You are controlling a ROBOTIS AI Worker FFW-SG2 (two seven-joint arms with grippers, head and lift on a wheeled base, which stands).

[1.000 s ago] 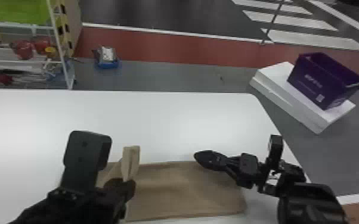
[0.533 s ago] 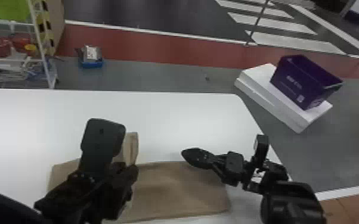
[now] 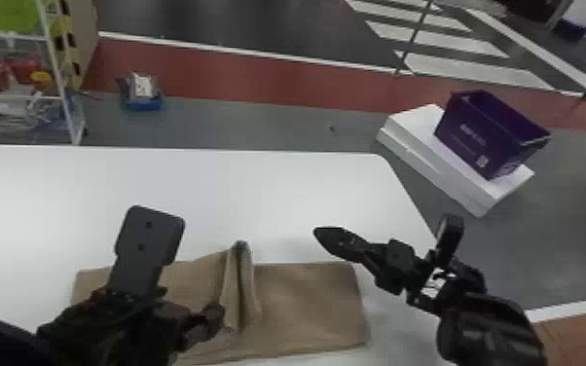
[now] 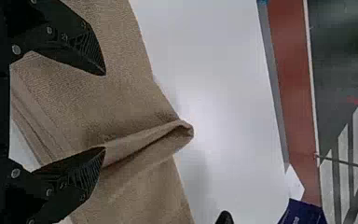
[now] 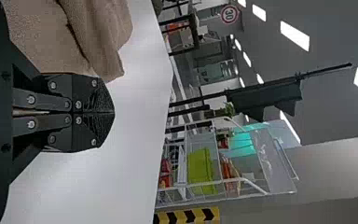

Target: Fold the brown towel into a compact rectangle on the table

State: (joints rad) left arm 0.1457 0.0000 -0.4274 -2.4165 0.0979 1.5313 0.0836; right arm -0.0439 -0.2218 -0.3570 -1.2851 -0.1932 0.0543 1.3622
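the brown towel (image 3: 311,306) lies on the white desk (image 3: 185,185), stretched from side to side and well in from the far edge. it is in a long band, with a raised, doubled ridge (image 3: 241,287) standing up across its middle; the ridge's far end pokes out past the towel's far side. to the right of the ridge the towel lies fairly flat, its right end short of the desk's right edge.

the left end effector (image 3: 188,263) is over the left part of the towel, one finger short of the far side and the other beside the ridge. in the left wrist view the left end effector (image 4: 105,111) is released, its two fingers spread well apart over the cloth, one tip overlapping the near part of the ridge in that view.

the right end effector (image 3: 321,234) is near the towel's far right corner, its arm coming in over the desk's right edge. in the right wrist view the right end effector (image 5: 113,112) is clenched, fingers pressed together with nothing between the tips, and folded cloth shows beside it.

past the desk's right edge, a purple bin (image 3: 486,136) sits on white blocks (image 3: 423,160) on the floor. beyond the far edge, towards the left, stands a white rack (image 3: 58,63).
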